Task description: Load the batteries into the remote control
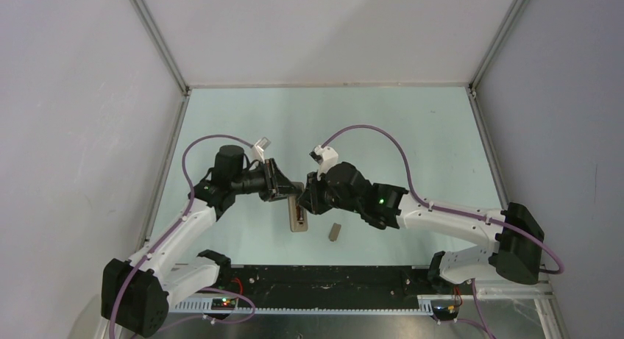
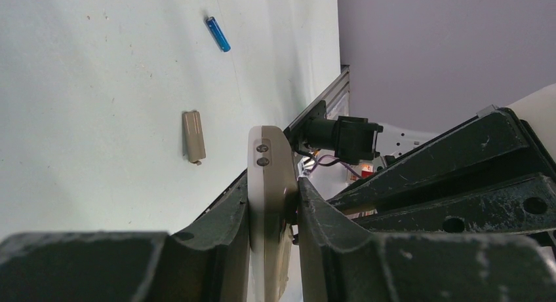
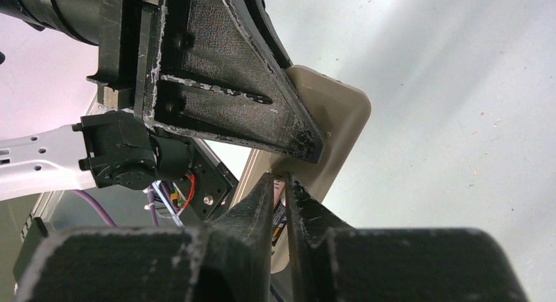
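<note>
The left gripper [image 2: 272, 207] is clamped on the remote [image 2: 267, 171], holding it edge-on between its two fingers [image 2: 226, 226] with one end sticking out past the tips. Two small round metal spots show on that end. From above, the remote reads as a beige oblong, back side up, reaching from the left gripper toward the near edge of the table [image 1: 412, 133] — whether its free end touches the surface I cannot tell. The right gripper [image 3: 278, 184] meets it from the other side, with its tips right at the remote's beige back, just below a left finger that crosses over it. Its jaws are drawn almost together and empty, over a thin dark battery [image 3: 279, 217] lying in the remote, only a sliver of which shows in the narrow slot between them. The tips sit at the battery, though the contact itself is hidden. The blue battery [image 2: 218, 33] lies loose and slanted on the table, well apart from both grippers. The cover [image 1: 335, 231] — a small flat beige piece — lies on the table near the remote's free end, to its right in the top view and apart from it. In the left wrist view it sits between the remote and the blue battery.
</note>
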